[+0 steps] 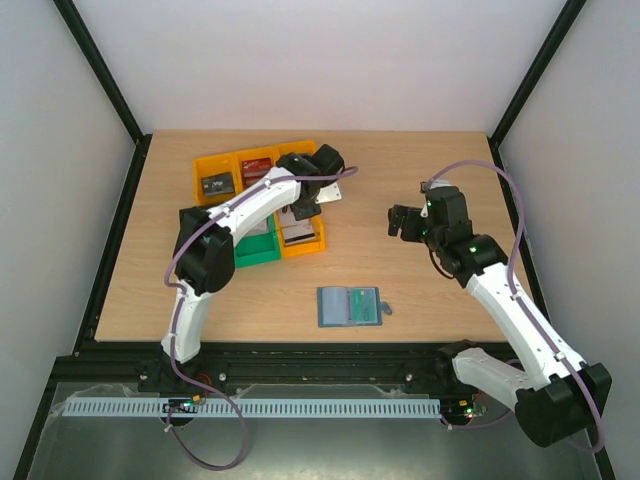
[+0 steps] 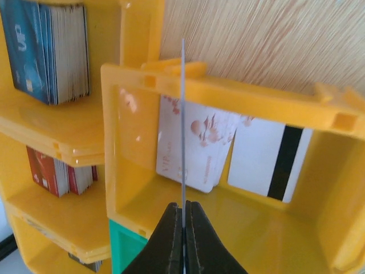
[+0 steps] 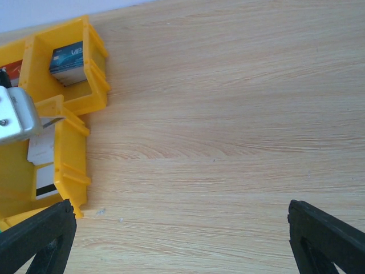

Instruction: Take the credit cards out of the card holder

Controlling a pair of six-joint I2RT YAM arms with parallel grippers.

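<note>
Left pincer (image 2: 183,220): shut hard on one credit card (image 2: 182,114); both fingers press flat on its near end

Held card, position: it hangs over a yellow bin (image 2: 256,97) near the middle of the table (image 1: 450,170); whether its far edge touches the rim, I cannot tell

Right pincer (image 3: 179,208): jaws spread wide with only bare wood between them; it holds nothing and touches nothing; it hovers well apart from the bins

Card holder (image 1: 349,306): it lies open and flat near the table's front edge, between the two arms; both pincers are well away from it; something greenish sits in its right half, too small to read

Left wrist alone shows: the held card edge-on, a mere thin line; below it, white cards (image 2: 194,142) with a red pattern lean in the bin beside a striped card (image 2: 271,157), white with a black band; a blue stack (image 2: 40,51) and a red stack (image 2: 54,174) stand in neighbouring yellow bins; a corner of a green bin (image 2: 122,242) peeks in by the fingers

Top view alone shows: the holder, both arms at once, and the held card's pale flat face

Right wrist alone shows: how wide that gap is; the yellow bins sit off at its left edge, with the blue stack in one of them
</note>
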